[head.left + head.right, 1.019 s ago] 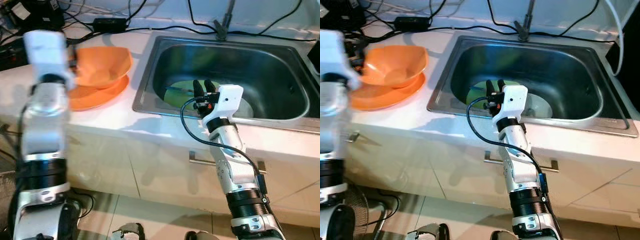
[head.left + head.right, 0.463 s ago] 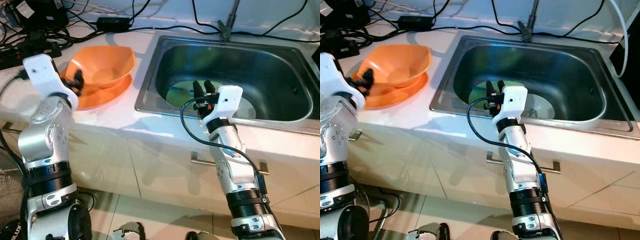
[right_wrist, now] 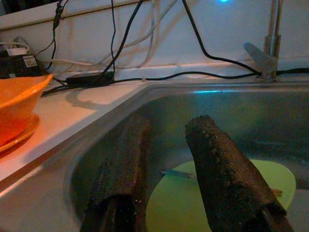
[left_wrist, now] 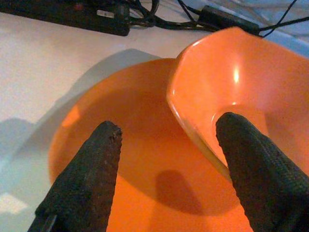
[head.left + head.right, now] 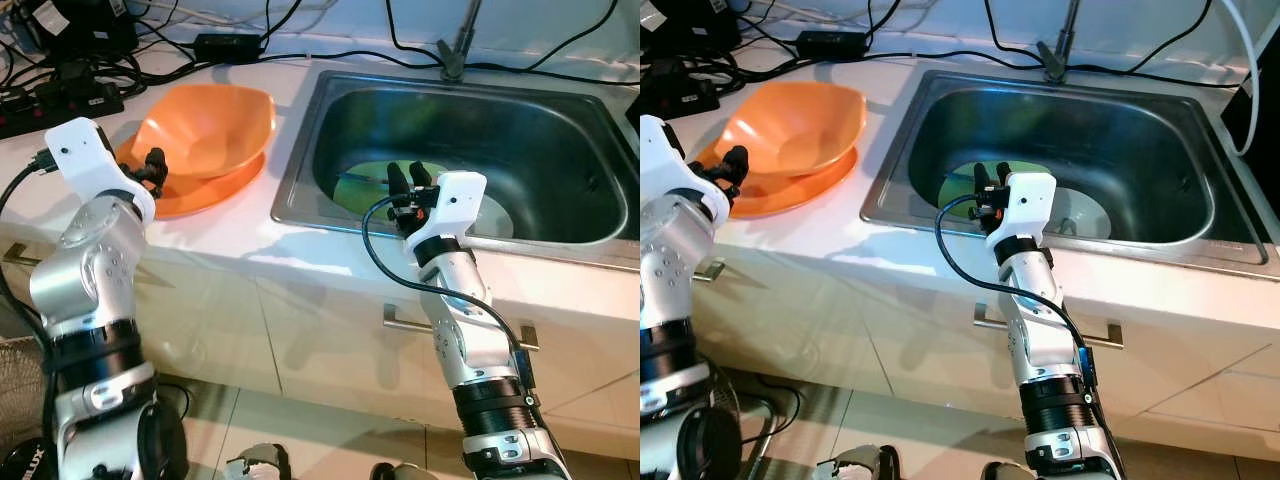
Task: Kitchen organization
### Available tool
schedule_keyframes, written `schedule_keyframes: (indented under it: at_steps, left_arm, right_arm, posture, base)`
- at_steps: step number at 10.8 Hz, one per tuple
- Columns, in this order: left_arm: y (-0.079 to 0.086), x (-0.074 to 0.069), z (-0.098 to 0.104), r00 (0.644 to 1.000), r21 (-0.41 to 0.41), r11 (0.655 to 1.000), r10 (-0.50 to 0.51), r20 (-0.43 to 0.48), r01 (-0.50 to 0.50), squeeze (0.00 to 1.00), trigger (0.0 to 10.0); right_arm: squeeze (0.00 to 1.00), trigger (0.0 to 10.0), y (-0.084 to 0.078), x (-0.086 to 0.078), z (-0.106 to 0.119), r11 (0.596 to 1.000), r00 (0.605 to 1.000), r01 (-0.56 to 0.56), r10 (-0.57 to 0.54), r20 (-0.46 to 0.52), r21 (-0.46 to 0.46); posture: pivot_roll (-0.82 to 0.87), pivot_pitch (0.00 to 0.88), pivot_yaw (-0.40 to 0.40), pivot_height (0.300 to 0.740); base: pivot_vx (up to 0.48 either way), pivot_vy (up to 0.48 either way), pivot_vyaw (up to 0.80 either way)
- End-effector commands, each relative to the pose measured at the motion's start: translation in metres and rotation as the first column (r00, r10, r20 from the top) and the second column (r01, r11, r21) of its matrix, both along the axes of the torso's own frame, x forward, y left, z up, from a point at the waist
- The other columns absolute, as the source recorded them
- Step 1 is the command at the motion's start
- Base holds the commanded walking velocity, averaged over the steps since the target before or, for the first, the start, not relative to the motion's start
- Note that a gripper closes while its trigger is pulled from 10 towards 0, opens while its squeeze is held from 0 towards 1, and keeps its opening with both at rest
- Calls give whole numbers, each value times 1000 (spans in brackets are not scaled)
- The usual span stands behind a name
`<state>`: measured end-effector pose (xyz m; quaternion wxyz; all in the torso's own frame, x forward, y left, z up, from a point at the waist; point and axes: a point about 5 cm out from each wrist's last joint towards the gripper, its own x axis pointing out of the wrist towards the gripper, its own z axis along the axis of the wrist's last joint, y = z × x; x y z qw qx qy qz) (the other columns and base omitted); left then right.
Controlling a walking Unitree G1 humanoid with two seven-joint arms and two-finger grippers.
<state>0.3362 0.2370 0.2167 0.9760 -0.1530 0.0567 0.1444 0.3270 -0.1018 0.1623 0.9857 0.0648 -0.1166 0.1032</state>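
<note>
Left end effector, fingers spread wide, hovers at the near-left rim of the orange plate carrying the tilted orange bowl on the table; right end effector, narrowly parted, overhangs the sink.

A home kitchen: a steel sink with a tap is set into a white bench above drawer fronts with metal handles, tiled floor below, orange dishes beside it.
</note>
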Motion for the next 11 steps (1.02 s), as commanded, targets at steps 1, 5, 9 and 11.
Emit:
schedule_keyframes:
  at_steps: [1, 5, 9, 11]
  left_arm:
    - [-4, 3, -4, 1000, -47, 999, -8, -20, 7, 0, 10000]
    - [-22, 9, -10, 992, -230, 967, -122, -23, 114, 0, 5216]
    - [-23, 10, -11, 993, -247, 963, -113, -21, 104, 0, 0]
    - [-21, 10, -10, 995, -248, 964, -98, -15, 91, 0, 0]
  right_arm:
    - [0, 10000, -1, 0, -4, 1000, 1000, 5, -5, -25, 0]
    - [0, 10000, -2, 1, -6, 1000, 999, 15, -15, -34, -4]
    - [0, 10000, -3, 1, -7, 1000, 999, 20, -20, -41, -7]
    - [0, 10000, -3, 2, -8, 1000, 999, 21, -21, -44, -9]
  posture:
    - [116, 91, 20, 740]
    - [108, 88, 22, 740]
    - [104, 86, 24, 740]
    - [106, 82, 25, 740]
  base:
    - [0, 0, 0]
    - [0, 0, 0]
    - [0, 0, 0]
    - [0, 0, 0]
